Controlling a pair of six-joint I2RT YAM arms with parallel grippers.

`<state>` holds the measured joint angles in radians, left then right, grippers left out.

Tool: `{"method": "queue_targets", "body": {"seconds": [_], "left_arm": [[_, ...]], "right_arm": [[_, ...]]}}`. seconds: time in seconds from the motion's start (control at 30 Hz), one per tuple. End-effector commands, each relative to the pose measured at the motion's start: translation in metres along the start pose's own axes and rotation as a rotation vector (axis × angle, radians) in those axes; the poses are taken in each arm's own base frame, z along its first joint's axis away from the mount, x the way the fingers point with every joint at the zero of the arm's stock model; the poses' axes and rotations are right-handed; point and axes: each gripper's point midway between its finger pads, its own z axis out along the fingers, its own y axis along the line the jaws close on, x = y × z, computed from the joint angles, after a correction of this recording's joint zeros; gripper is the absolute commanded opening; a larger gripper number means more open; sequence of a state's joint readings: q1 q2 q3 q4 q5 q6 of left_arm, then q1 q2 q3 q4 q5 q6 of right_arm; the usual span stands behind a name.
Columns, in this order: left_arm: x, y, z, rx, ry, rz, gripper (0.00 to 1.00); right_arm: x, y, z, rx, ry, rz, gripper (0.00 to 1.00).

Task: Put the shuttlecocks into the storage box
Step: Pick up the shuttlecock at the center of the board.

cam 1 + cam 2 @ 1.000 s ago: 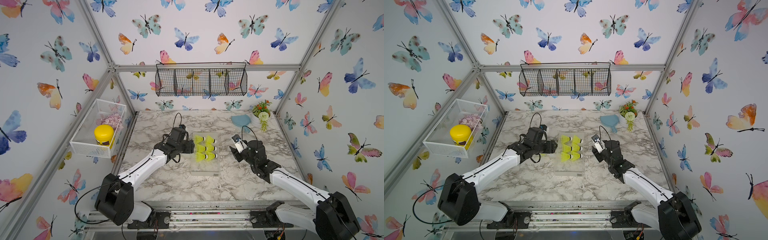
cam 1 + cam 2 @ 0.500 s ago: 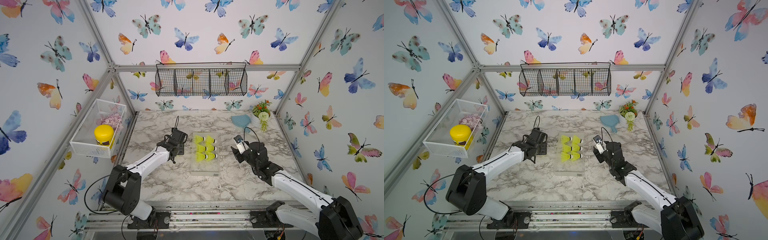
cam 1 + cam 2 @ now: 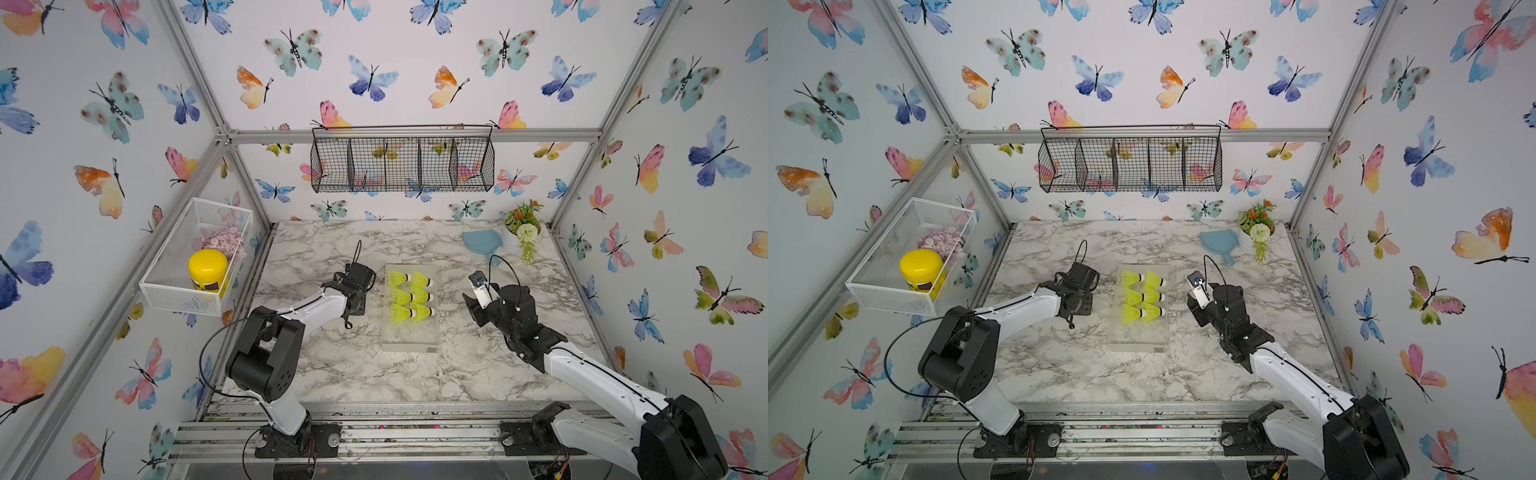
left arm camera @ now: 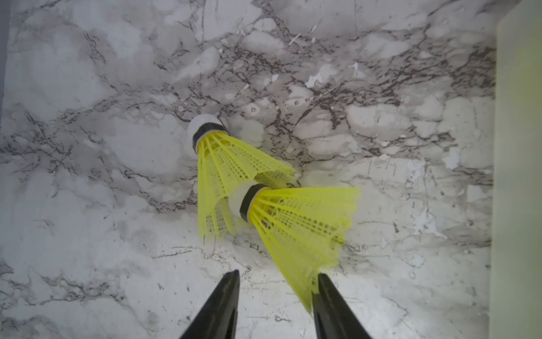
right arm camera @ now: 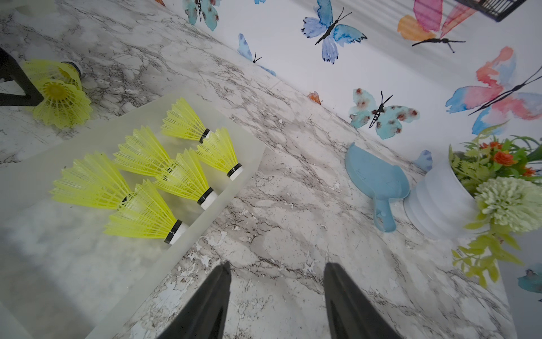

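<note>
A grey-veined white marble-look tabletop (image 3: 357,374) fills the floor of a small booth framed in aluminium bars, its walls papered with watercolour butterflies (image 3: 415,62). Eight neon yellow plastic shuttlecocks with black bands and white tips are visible. Six (image 3: 409,297) lie in three rows of two at the far end of the one clear frosted rectangular storage box (image 3: 409,336), which sits mid-table between the two arms. The other two lie on bare marble just beside the box on the robot's left: one (image 4: 231,173) rests flat, and the second (image 4: 299,223) has its tip pushed into the first one's skirt. The left gripper (image 4: 277,273) stands partly spread, and one finger (image 4: 331,302) touches that second skirt's edge without clamping it. The right gripper (image 5: 277,265) is spread over bare marble with nothing between its jaws. One black wire basket (image 3: 402,164) hangs on the back wall. One white mesh basket (image 3: 174,293) on the left wall holds a yellow-lidded jar (image 3: 208,266). One pale blue scoop (image 3: 482,242) and one white pot of artificial flowers (image 3: 513,243) stand in the far right corner.
</note>
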<state>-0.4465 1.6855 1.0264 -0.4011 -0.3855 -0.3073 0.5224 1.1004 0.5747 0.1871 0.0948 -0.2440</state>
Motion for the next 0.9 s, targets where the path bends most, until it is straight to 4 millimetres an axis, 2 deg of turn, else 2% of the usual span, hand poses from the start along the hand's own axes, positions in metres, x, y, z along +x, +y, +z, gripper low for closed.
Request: {"method": "queue_targets", "body": {"seconds": [0.0, 0.07, 0.17, 0.23, 0.37, 0.57, 0.7, 0.77, 0.87], "left_arm": [[-0.014, -0.003, 0.004, 0.015, -0.018, -0.007, 0.39], [-0.015, -0.003, 0.006, 0.020, -0.015, -0.009, 0.34], [-0.016, -0.002, 0.005, 0.020, -0.019, -0.017, 0.18], [-0.018, -0.002, 0.001, 0.029, -0.028, -0.028, 0.10], [-0.022, 0.003, -0.015, 0.041, -0.060, -0.058, 0.00], [-0.034, 0.015, -0.059, 0.089, -0.153, -0.123, 0.00], [-0.044, 0.015, -0.091, 0.177, -0.211, -0.149, 0.00], [-0.050, 0.005, -0.107, 0.267, -0.230, -0.147, 0.00], [-0.057, -0.025, -0.139, 0.498, -0.269, -0.112, 0.00]], "right_arm": [[0.002, -0.001, -0.003, 0.006, 0.005, 0.014, 0.57], [0.002, -0.001, -0.004, 0.004, 0.006, 0.015, 0.57], [0.002, 0.000, -0.004, 0.001, 0.009, 0.013, 0.57], [0.003, 0.001, -0.004, -0.003, 0.011, 0.013, 0.57], [0.003, 0.002, -0.004, -0.013, 0.009, 0.008, 0.57], [-0.001, 0.008, -0.003, -0.049, -0.008, -0.011, 0.57], [-0.007, 0.016, -0.002, -0.094, -0.037, -0.032, 0.57], [-0.012, 0.022, -0.002, -0.130, -0.060, -0.052, 0.57], [-0.022, 0.036, -0.004, -0.211, -0.119, -0.106, 0.57]]}}
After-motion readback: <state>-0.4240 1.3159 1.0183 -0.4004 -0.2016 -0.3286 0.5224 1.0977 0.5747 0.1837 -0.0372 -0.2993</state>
